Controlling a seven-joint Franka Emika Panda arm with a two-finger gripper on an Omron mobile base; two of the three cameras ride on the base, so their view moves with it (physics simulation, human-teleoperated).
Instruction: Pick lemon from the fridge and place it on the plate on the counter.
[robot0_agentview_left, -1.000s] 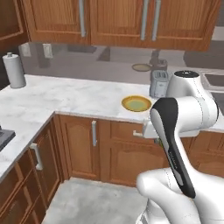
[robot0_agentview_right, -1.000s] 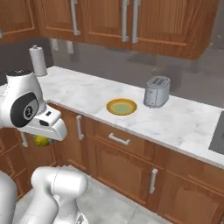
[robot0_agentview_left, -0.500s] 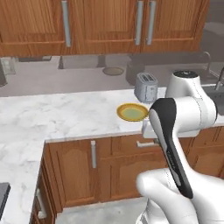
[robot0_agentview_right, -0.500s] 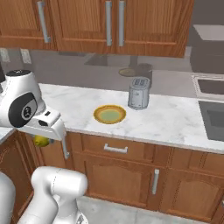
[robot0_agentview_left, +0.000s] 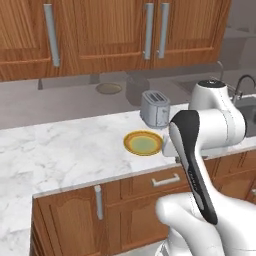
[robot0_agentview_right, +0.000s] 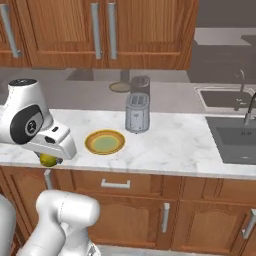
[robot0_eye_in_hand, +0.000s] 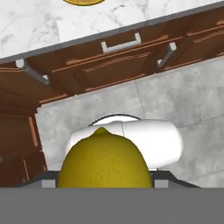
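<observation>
Gripper clamped on the lemon, arm folded, hand pointing down at the counter edge. The plate sits just beyond, toaster behind it. Base has driven along; the views have shifted.

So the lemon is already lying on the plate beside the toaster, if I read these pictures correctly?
Not quite. The plate beside the toaster holds nothing yet; the right base view shows the lemon at the pincer, short of the counter edge.
</observation>
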